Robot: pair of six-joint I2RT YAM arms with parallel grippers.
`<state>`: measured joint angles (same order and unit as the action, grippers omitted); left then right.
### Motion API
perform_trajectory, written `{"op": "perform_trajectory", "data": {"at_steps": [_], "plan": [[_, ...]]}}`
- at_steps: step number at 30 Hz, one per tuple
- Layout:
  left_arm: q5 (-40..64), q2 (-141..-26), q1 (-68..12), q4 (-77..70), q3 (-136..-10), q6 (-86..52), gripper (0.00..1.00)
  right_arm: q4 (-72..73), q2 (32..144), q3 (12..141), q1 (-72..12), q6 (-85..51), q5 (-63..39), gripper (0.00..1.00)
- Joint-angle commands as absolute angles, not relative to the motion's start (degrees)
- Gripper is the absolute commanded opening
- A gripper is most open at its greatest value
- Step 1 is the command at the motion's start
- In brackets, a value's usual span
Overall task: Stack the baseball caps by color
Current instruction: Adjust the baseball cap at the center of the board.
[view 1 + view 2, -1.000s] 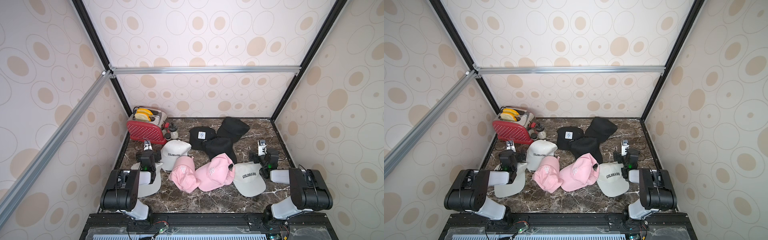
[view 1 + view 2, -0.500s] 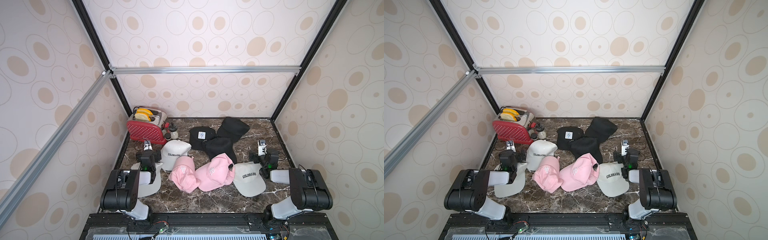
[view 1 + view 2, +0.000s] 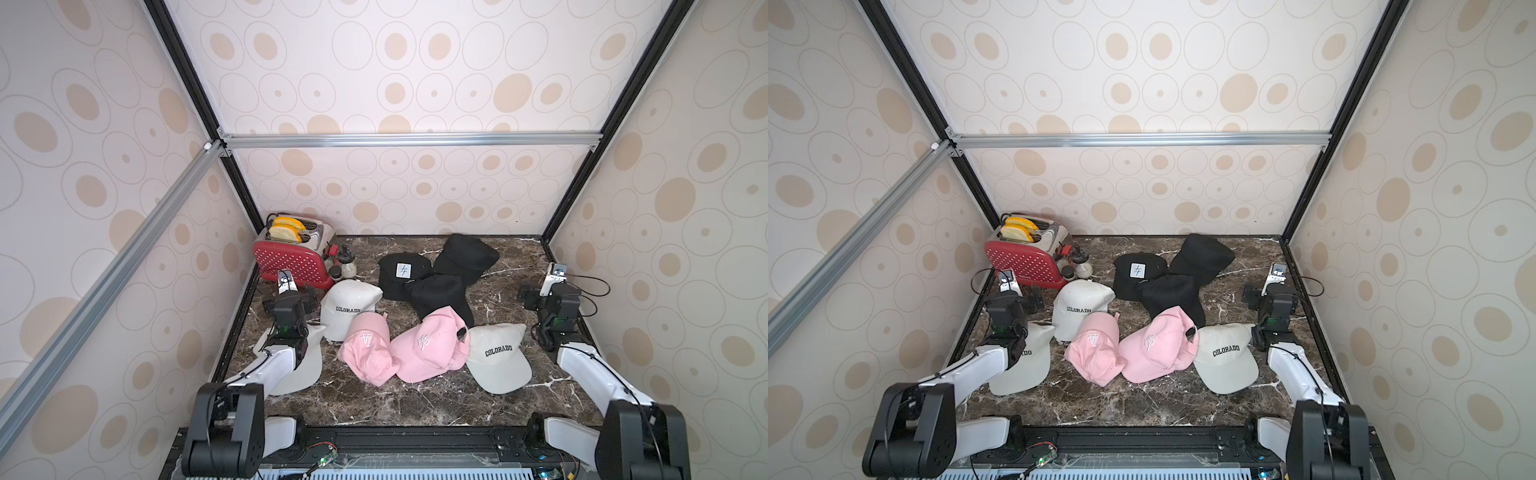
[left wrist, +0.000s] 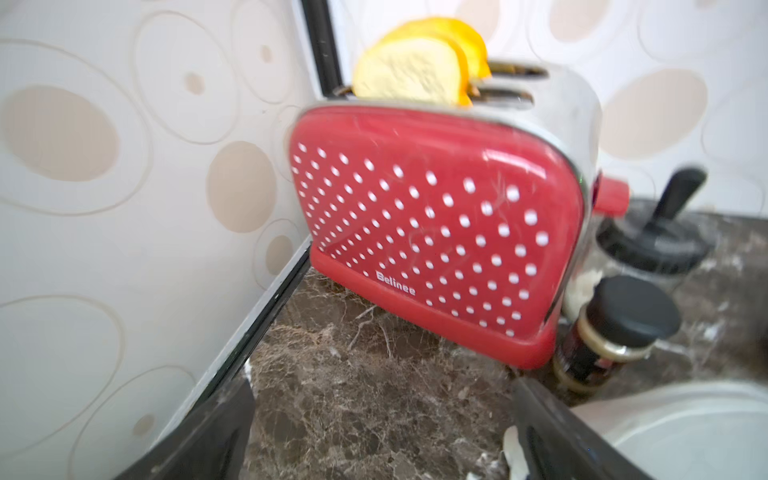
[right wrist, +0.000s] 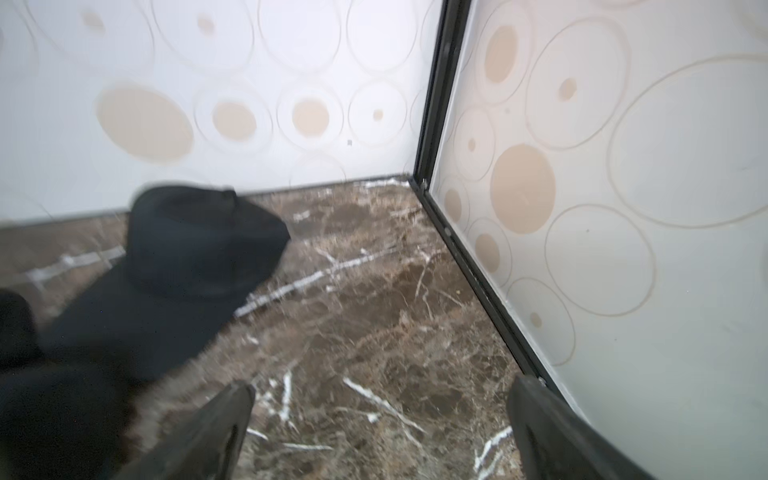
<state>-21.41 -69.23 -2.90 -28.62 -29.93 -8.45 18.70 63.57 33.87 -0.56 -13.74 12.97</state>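
Lettering [image 4: 395, 284] on toaster [image 4: 436, 199] legible from left wrist alone; left gripper [image 4: 382, 440], right gripper [image 5: 378, 436] agape.

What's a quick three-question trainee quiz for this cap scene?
1. True or false: the left gripper is shut on a cap.
2. How many pink caps lie on the table? A) one B) two C) three
3. What sticks out of the slots of the toaster?

Key: 1 false, it is open and holds nothing; 2 B; 3 toast slices.
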Motion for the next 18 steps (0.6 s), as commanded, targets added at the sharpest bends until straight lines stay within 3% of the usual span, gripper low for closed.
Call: {"op": "perform_trajectory", "data": {"at_steps": [1, 3, 6, 8, 12, 18], "plan": [[-25.2, -66.1, -5.7, -13.1, -36.2, -16.9, 0.99, 7.5, 60.1, 34.1, -0.6, -25.7, 8.0, 1.0], [-23.0, -65.8, -8.4, -7.7, -39.2, -21.0, 0.99, 6.0, 59.1, 34.3, -0.6, -30.7, 2.1, 1.0], [-11.4, -67.0, -11.3, -5.2, -42.0, -25.0, 0.99, 0.0, 59.4, 36.8, -0.7, -35.0, -8.8, 1.0], [-12.5, -68.0, -16.2, -1.7, -44.7, -25.9, 0.99, -3.5, 59.3, 37.5, -0.9, -38.0, -16.6, 1.0], [-15.6, -68.4, -23.8, 5.9, -48.8, -27.2, 0.99, -13.1, 57.0, 37.3, -1.2, -36.6, -22.4, 1.0], [-15.1, -65.0, -29.8, 9.0, -44.4, -34.4, 0.99, -24.5, 52.4, 34.3, -2.3, -35.6, -34.6, 1.0]]}}
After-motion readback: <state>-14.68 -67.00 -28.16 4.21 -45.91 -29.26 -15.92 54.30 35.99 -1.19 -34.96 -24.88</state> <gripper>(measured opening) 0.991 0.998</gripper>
